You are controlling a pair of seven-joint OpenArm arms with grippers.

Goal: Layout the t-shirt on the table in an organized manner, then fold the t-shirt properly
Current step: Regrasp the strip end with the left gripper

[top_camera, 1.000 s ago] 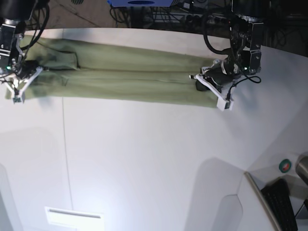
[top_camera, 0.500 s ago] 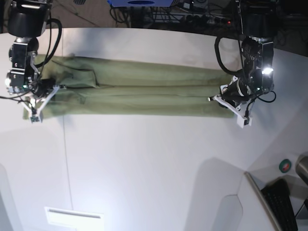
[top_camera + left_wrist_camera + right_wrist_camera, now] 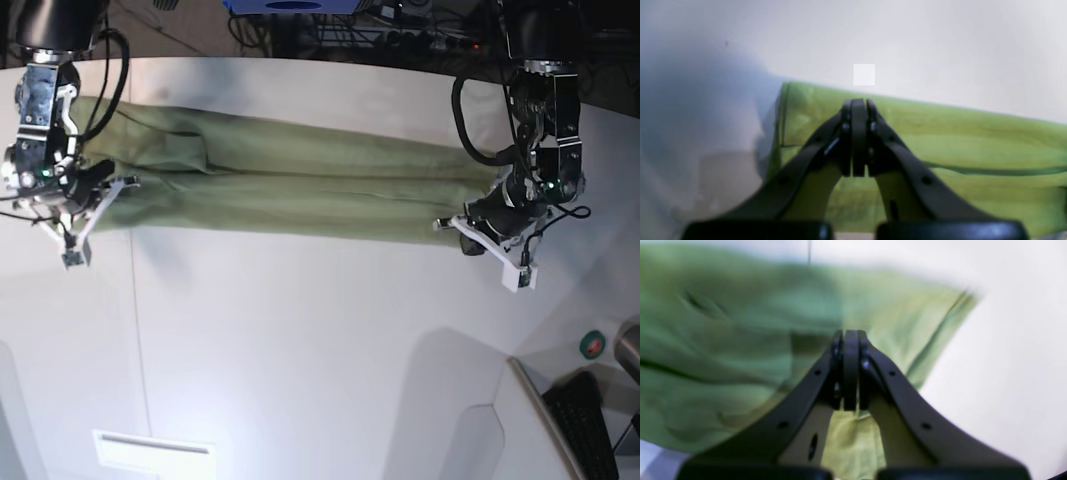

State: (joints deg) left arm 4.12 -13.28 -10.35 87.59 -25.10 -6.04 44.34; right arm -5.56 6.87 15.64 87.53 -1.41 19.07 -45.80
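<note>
The olive-green t-shirt [image 3: 300, 195] lies stretched into a long narrow band across the far part of the white table [image 3: 300, 350]. My left gripper [image 3: 480, 232] is at the band's right end in the base view. In the left wrist view my left gripper [image 3: 858, 106] is shut, with the t-shirt [image 3: 973, 140] spreading away under it. My right gripper [image 3: 92, 202] is at the band's left end. The right wrist view shows my right gripper [image 3: 850, 336] shut too, with blurred t-shirt [image 3: 723, 356] cloth around and below its tips.
A thin dark seam [image 3: 135, 300] runs down the table's left part, and a pale rectangular label [image 3: 155, 450] lies near the front. At the front right are a green-and-red round thing [image 3: 593, 345] and a dark keyboard-like object [image 3: 585, 420]. Cables [image 3: 330, 30] crowd behind the far edge.
Both grippers have moved rightward and toward the front in the base view. The stretched t-shirt has come along with them.
</note>
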